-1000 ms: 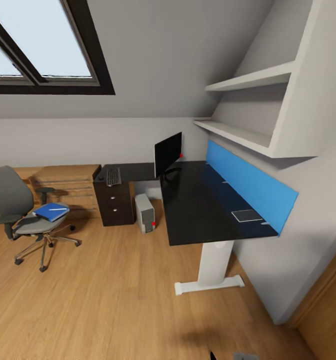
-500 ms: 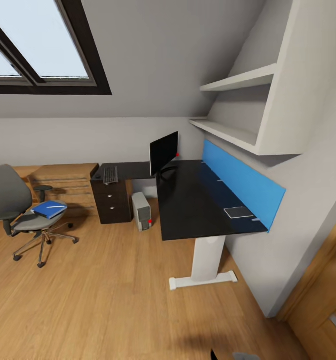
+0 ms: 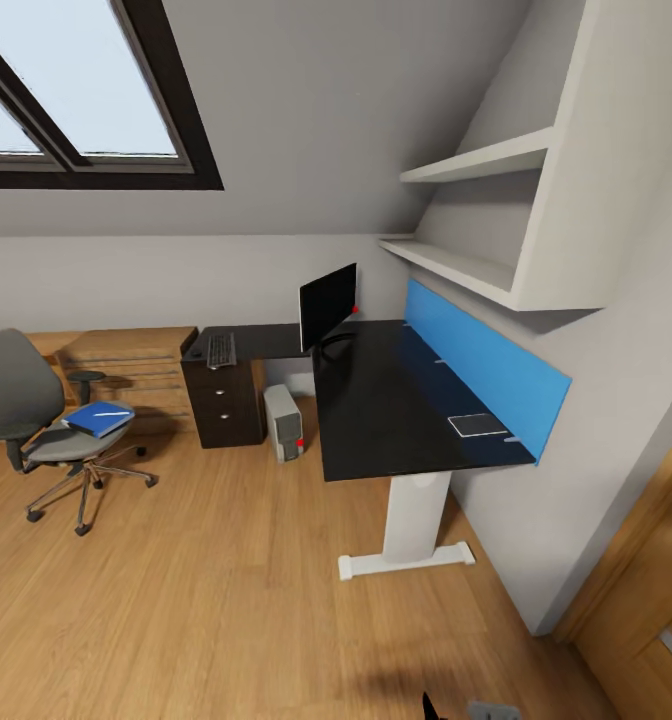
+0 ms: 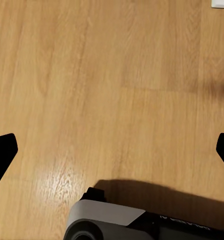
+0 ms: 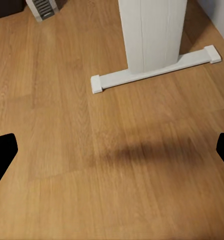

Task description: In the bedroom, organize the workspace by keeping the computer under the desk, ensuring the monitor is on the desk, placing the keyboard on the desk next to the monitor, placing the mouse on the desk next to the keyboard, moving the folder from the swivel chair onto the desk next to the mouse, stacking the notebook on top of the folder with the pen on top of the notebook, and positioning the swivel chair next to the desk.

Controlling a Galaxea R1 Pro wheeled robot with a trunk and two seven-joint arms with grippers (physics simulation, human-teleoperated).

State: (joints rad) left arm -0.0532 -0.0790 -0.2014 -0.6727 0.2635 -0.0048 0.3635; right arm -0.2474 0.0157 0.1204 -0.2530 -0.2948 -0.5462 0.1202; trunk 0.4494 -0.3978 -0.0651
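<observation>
— Pale grey walls, a sloped ceiling with a dark-framed skylight and an oak plank floor made up the attic bedroom. What stood in it?

— A long L-shaped desk with a glossy black top and a white leg ran along the wall under a blue panel. The wide black flat monitor stood at its corner, the flat dark keyboard lay on the short wing above the dark brown drawers, and a thin small grey notebook lay near the desk's near end. The light grey tower computer sat on the floor beneath.

— And the folder?

— The flat bright blue folder lay on the seat of the grey upholstered swivel chair, a thin white pen on top of it, well apart from the desk.

— The grippers?

— Both were far from all of it. The left gripper had its black fingertips spread wide over bare floor, holding nothing. The right gripper was likewise spread and empty, its fingertips over floor near the desk's white foot.
</observation>
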